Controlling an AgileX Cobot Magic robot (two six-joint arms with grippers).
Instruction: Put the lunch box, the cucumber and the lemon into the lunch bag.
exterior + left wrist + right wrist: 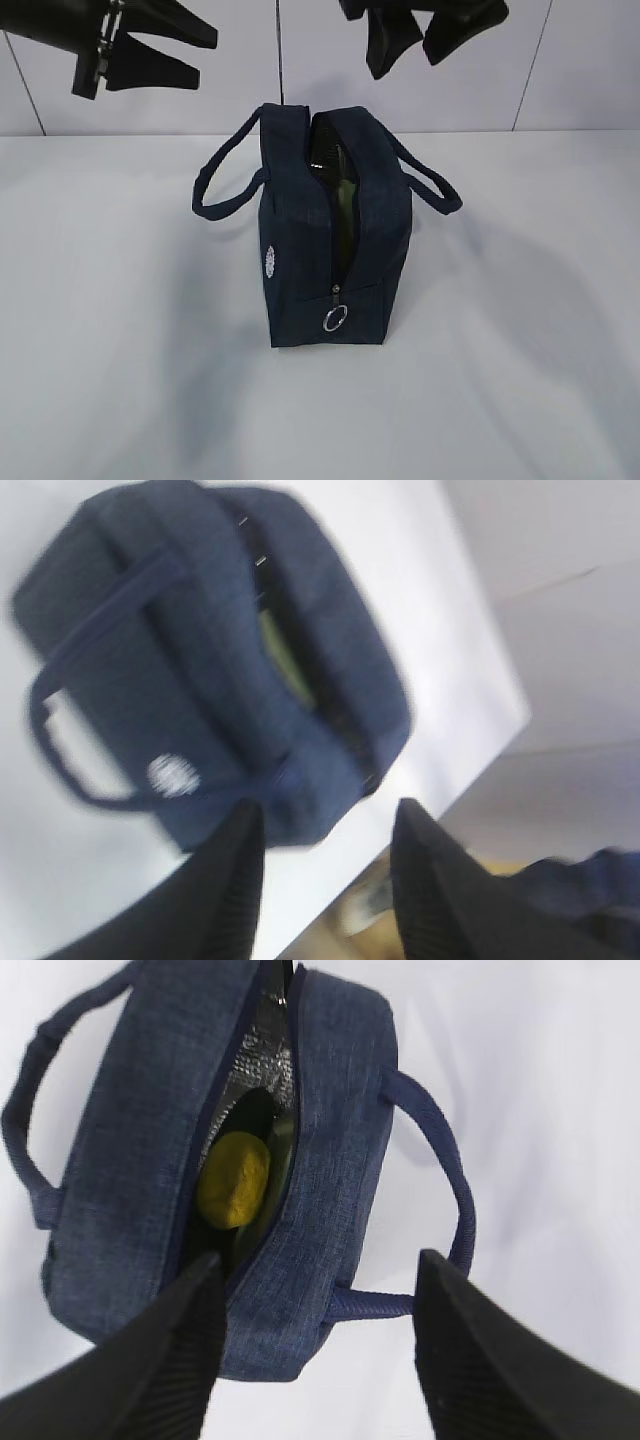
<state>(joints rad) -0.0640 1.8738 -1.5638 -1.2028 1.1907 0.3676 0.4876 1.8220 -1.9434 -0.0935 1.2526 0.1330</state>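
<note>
Lunch bag [330, 235] stands mid-table, navy fabric, zipper undone, silver ring pull [336, 319] hanging at its 6 o'clock end, loop handles at 9 and 3. Inside: lemon [233, 1180] on top, yellow, oval; pale green lid edge [345, 205] beside it. Left gripper [150, 52] at 11 o'clock above, right gripper [425, 35] at 1 o'clock; both sets of fingers apart, empty.

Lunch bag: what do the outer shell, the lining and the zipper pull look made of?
The lunch bag shell looks like woven fabric, matte navy with a heathered, denim-like weave. The lining appears to be silvery foil-type insulation: it glints and shows a quilted crinkle through the open top. The ring pull looks like polished metal, thin and silver, though coated plastic can't be ruled out.
</note>
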